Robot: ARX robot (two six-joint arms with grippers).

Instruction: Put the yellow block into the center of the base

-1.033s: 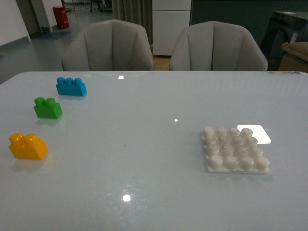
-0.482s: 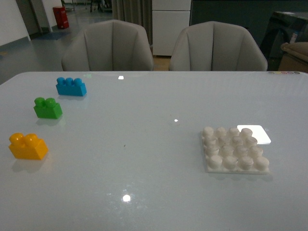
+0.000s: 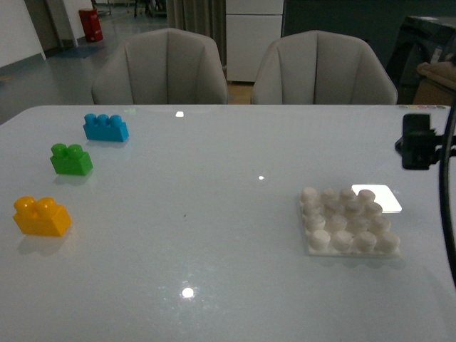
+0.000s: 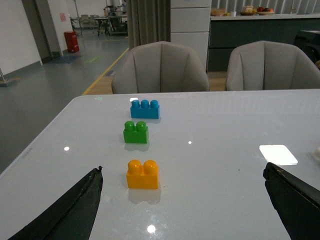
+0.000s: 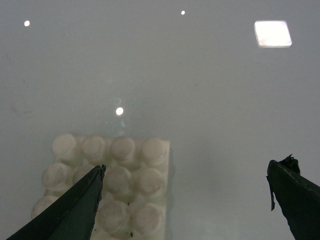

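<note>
The yellow block [image 3: 41, 216] rests on the table at the near left, two studs up. In the left wrist view the yellow block [image 4: 142, 174] lies ahead of my left gripper [image 4: 183, 169], nearer one finger [image 4: 75, 210]; that gripper is open and holds nothing. The white studded base [image 3: 348, 222] lies flat at the near right. My right gripper [image 5: 186, 167] hangs open and empty above the table, with the base [image 5: 107, 187] partly behind one finger [image 5: 75, 210]. A dark part of the right arm [image 3: 417, 141] shows at the right edge.
A green brick [image 3: 71, 159] and a blue brick [image 3: 105, 127] sit behind the yellow block on the left. A white glare patch [image 3: 377, 197] lies just behind the base. Two grey chairs [image 3: 160, 68] stand at the table's far edge.
The right arm has come into the front view at the right edge. The blocks and the base have not moved.
</note>
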